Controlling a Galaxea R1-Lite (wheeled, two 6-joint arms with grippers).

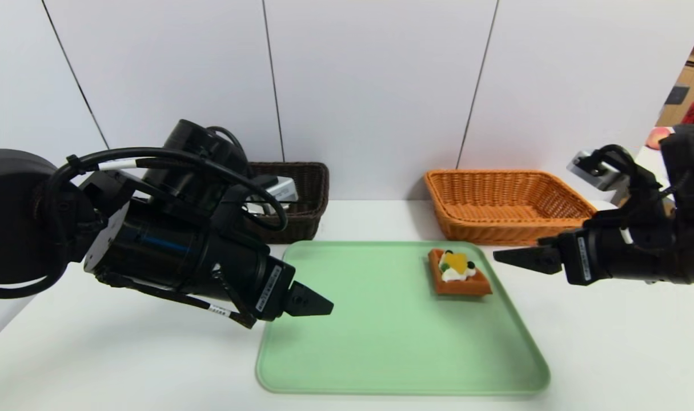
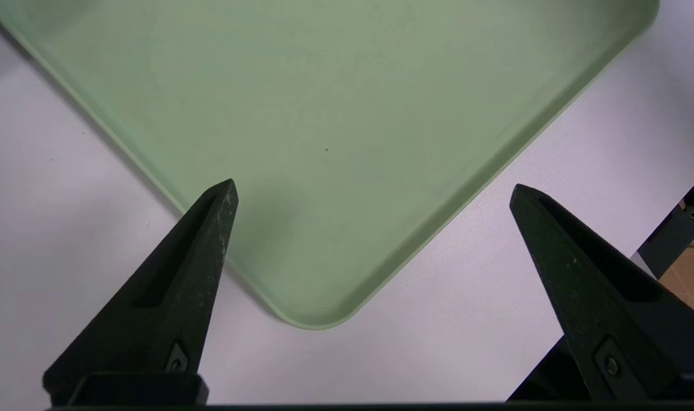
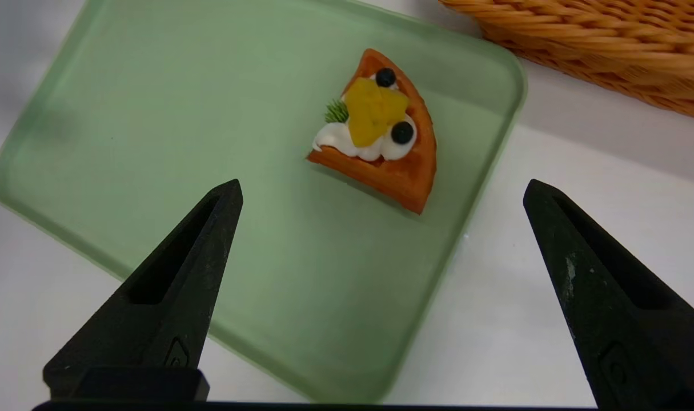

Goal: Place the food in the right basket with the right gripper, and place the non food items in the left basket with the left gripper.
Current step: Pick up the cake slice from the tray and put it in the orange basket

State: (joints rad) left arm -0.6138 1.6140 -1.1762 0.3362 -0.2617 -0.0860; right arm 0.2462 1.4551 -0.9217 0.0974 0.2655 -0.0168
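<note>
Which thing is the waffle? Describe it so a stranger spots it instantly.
On the green tray, look toward the corner nearest the orange basket. There sits the waffle, cream-topped with yellow fruit and dark berries, the tray's only item.

Waffle (image 1: 460,274) on tray (image 1: 392,325), baskets (image 1: 509,200) (image 1: 318,197) behind

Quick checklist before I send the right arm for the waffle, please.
1. Right hand open and holding nothing: ok.
2. Waffle on the green tray, nothing on top of or against it but its own topping: ok.
3. Orange basket has visible room inside: ok.
4. Left hand open, over the tray's other side, away from the waffle: ok.
5. Waffle already between the right hand's fingers: not ok, likely needs moving closer and lowering.
6. Everything inside the dark basket identified: cannot tell, left arm hides part.
</note>
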